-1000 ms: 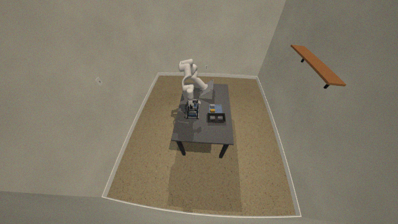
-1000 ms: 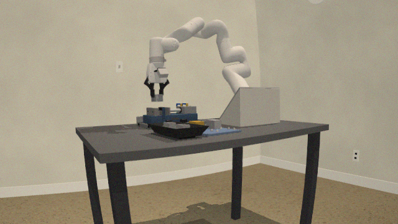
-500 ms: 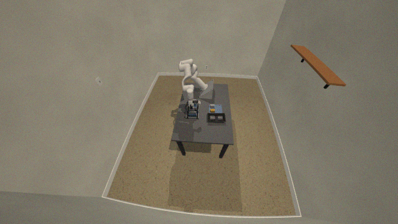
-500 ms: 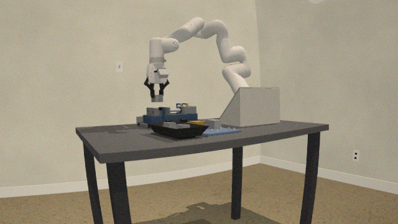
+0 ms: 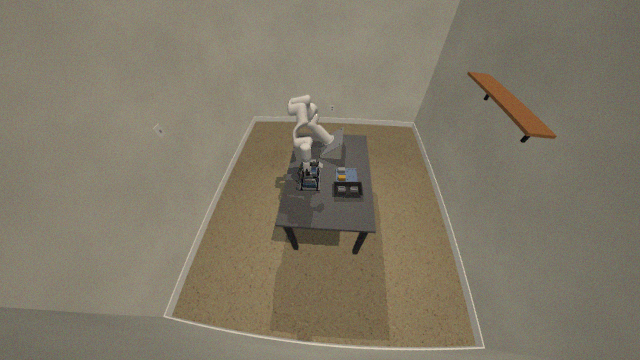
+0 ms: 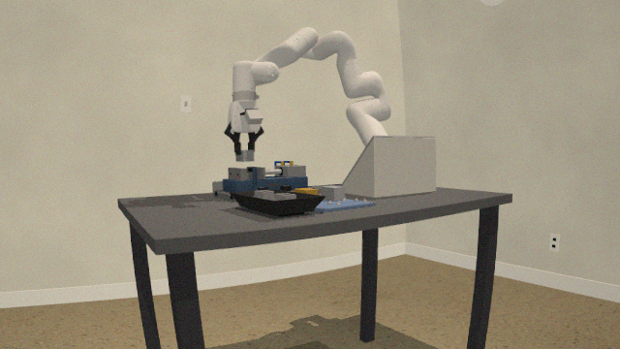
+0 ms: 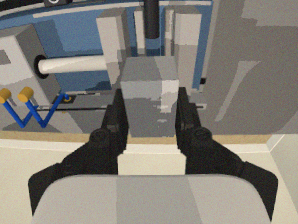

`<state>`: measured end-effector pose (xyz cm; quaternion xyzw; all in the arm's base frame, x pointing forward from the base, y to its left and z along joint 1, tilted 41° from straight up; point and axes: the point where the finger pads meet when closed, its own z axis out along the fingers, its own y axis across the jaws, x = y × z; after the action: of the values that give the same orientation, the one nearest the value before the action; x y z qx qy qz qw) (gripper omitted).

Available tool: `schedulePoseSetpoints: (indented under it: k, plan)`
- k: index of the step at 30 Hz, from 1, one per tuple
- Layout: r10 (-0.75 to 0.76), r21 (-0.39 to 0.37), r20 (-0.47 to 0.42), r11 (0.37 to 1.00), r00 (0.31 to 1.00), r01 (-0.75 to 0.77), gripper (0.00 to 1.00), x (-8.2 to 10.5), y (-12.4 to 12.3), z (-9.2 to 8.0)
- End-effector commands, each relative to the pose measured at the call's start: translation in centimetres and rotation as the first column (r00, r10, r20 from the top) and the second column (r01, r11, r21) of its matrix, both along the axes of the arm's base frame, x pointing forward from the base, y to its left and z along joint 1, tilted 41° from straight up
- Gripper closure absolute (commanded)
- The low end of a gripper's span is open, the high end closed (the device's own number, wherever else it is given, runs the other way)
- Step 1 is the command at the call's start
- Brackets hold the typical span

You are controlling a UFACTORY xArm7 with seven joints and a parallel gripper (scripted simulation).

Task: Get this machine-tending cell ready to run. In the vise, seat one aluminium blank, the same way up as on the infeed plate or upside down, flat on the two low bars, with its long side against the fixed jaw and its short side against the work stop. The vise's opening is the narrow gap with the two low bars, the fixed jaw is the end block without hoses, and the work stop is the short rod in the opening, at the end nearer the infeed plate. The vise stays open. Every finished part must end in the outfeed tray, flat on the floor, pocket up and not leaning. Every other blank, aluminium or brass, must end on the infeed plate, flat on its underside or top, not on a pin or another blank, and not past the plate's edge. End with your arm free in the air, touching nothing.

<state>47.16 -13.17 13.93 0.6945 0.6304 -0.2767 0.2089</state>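
Table (image 6: pixel 203 228), hand (image 6: pixel 245 156) (shut) w/ blank (image 7: pixel 148 86)

One arm (image 6: pixel 339 53) stands at the back of the one desk (image 6: pixel 203 223), with a single tool (image 6: pixel 244 154) clamped on one grey block (image 7: pixel 148 86). There is one blue vise (image 6: pixel 263 183), one dark outfeed tray (image 5: pixel 347 196) with two grey parts (image 5: pixel 342 189) in it, and one pale blue infeed plate (image 5: pixel 351 175) carrying one brass blank (image 5: pixel 341 177) and one grey blank (image 5: pixel 341 170). One wooden shelf (image 5: pixel 510 105) hangs on the wall.
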Motion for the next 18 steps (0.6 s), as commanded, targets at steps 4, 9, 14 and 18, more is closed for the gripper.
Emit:
schedulePoseSetpoints:
  k: [4, 9, 14, 18]
  plan:
    - [0.003, 0.0, 0.003, 1.0, 1.0, -0.003, 1.0, 0.13, -0.07, -0.19]
    - [0.003, 0.0, 0.003, 1.0, 1.0, -0.003, 1.0, 0.09, -0.28, -0.47]
    - [0.003, 0.0, 0.003, 1.0, 1.0, -0.003, 1.0, 0.06, -0.45, -0.71]
    - [0.003, 0.0, 0.003, 1.0, 1.0, -0.003, 1.0, 0.04, -0.56, -0.85]
